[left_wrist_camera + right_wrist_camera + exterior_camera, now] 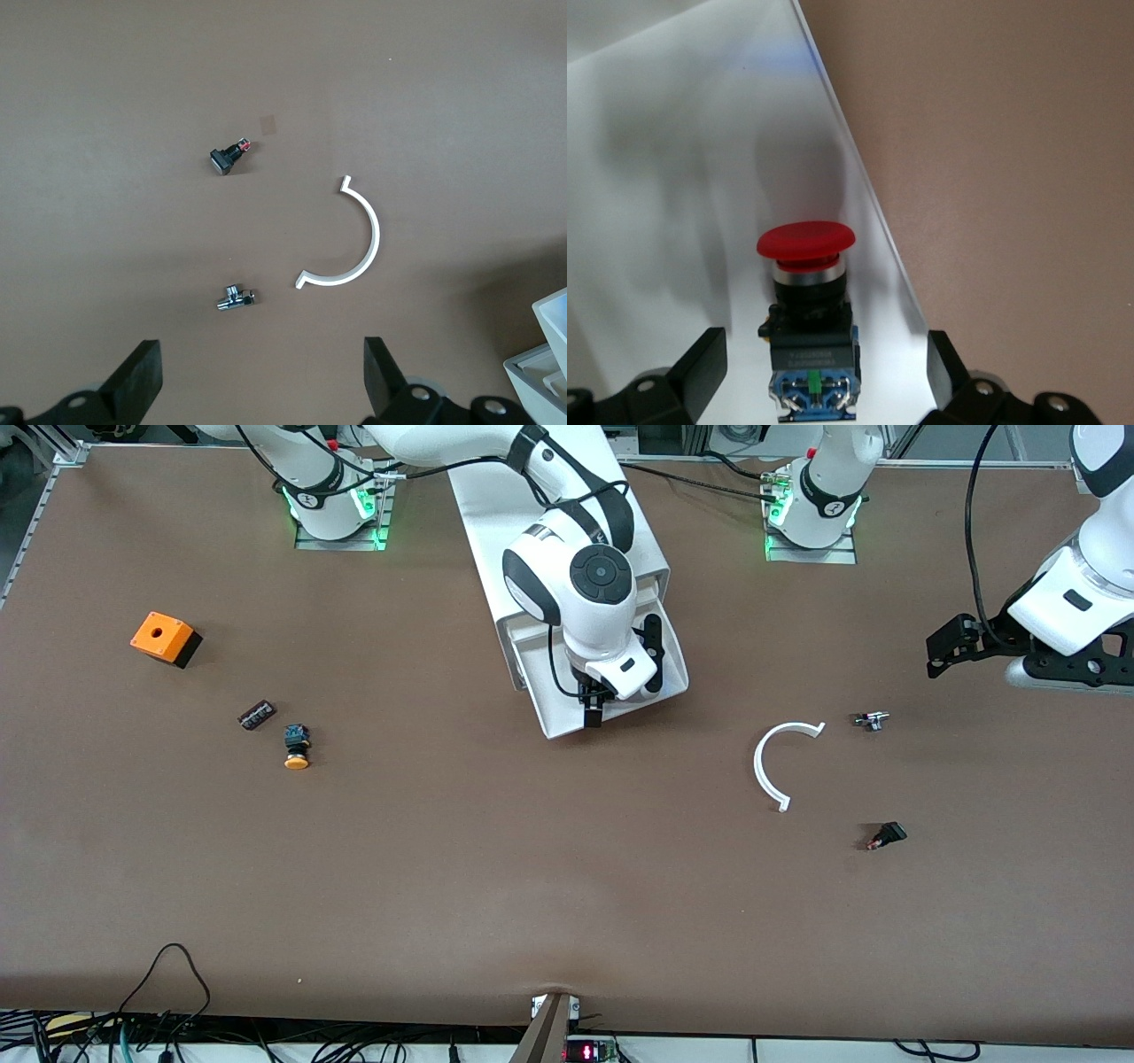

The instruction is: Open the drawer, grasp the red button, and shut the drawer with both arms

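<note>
Lying in the pulled-out drawer (660,682), the button (807,310) sits between the right gripper's (819,372) wide-spread fingers. It is probably light, rigid and smooth-capped; grip the blocky black body. The left gripper (261,381) waits, spread wide, high over small parts on the table.

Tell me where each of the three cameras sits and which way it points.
Front: high across the table, facing both arms and the open drawer.
Left wrist: over the table, looking down past the open left hand at the white arc, also in front view.
Right wrist: looking down between the open right hand at the red button.
</note>
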{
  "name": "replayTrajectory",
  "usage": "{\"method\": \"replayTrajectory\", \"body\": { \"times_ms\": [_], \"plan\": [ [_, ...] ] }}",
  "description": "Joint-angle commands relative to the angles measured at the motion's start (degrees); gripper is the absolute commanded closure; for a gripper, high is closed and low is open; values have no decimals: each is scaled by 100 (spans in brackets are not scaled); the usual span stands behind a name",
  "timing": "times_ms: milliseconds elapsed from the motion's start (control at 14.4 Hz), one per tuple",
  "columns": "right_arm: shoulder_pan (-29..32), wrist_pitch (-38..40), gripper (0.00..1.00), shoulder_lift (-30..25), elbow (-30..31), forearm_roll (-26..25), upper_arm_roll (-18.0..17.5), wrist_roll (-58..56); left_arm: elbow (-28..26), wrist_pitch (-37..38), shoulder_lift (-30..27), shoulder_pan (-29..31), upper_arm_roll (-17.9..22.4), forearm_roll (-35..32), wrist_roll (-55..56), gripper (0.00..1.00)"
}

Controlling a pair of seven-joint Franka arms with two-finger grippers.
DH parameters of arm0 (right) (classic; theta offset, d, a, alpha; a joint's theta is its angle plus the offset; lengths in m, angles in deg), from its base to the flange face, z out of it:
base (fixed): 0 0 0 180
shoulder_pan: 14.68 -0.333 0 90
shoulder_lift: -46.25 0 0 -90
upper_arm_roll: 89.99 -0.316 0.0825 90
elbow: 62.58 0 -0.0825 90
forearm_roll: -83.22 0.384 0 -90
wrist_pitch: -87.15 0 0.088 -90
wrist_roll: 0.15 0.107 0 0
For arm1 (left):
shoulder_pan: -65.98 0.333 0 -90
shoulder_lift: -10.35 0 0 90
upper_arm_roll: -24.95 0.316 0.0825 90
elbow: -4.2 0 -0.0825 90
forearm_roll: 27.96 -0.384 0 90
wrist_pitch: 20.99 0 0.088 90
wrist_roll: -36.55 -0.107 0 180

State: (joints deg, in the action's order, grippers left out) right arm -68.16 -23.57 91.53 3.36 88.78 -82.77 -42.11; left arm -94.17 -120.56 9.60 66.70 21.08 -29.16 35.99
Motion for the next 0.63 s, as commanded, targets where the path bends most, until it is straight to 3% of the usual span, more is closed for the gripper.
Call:
{"method": "replayTrajectory", "body": {
  "times_ms": [0,139,278,557],
  "plan": [
    [14,25,1,52,-143,15,-37,74,221,166,101,33,-17,94,29,0],
    [14,42,15,43,-143,-2,-37,47,248,166,119,33,-17,94,38,0],
    [22,42,23,43,-151,-29,-37,-22,248,166,136,33,-17,94,3,0],
    [31,95,29,8,-169,-38,-10,-23,248,175,136,33,-17,85,3,0]
  ]
}}
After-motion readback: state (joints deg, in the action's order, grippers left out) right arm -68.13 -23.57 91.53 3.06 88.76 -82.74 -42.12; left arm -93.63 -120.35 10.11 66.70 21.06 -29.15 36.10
